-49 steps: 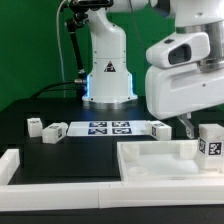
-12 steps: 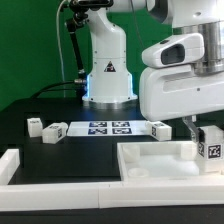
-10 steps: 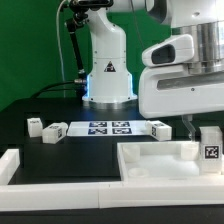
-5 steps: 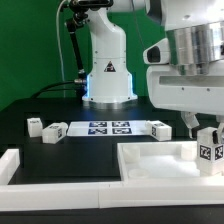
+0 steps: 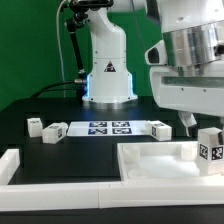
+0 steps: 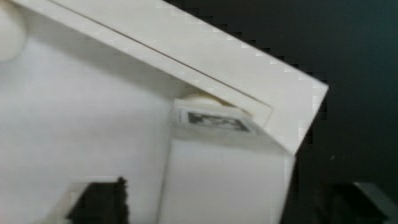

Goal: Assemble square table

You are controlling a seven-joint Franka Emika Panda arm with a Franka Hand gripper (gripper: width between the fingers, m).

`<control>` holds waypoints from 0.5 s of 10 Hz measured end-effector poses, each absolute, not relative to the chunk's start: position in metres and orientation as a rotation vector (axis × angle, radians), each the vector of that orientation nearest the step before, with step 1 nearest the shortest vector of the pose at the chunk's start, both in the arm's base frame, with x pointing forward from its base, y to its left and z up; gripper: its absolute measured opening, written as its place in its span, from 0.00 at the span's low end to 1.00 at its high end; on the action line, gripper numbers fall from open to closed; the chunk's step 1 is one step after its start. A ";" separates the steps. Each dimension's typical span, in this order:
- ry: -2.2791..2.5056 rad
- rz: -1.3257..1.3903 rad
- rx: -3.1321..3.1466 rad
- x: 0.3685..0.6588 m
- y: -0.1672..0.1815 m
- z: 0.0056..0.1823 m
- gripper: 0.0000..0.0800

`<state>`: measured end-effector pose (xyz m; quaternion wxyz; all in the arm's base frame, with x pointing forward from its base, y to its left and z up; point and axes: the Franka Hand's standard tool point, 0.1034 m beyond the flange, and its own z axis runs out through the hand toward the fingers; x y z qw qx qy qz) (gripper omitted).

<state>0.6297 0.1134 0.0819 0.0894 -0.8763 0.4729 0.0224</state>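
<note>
Claw: the gripper [image 6: 235, 198] is about half open, its dark fingertips [image 6: 100, 200] apart and holding nothing; it hangs over the slab's corner.
Upright leg: one tagged leg post [image 5: 210, 150] stands in that corner, at the exterior view's right.
Slab: the square table top [image 5: 150, 162] lies flat, near and right.
Loose legs: two [image 5: 35, 126] [image 5: 55, 131] lie left of the marker board [image 5: 107, 127], one [image 5: 160, 128] at its right end.

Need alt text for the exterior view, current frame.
The robot's claw hangs low over the white square tabletop at the exterior view's right, next to a tagged leg post standing there. Behind lie the flat marker board and three loose leg posts; a low white wall crosses the front.
</note>
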 end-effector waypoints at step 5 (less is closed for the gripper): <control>0.693 0.002 -2.895 0.630 0.114 0.083 0.81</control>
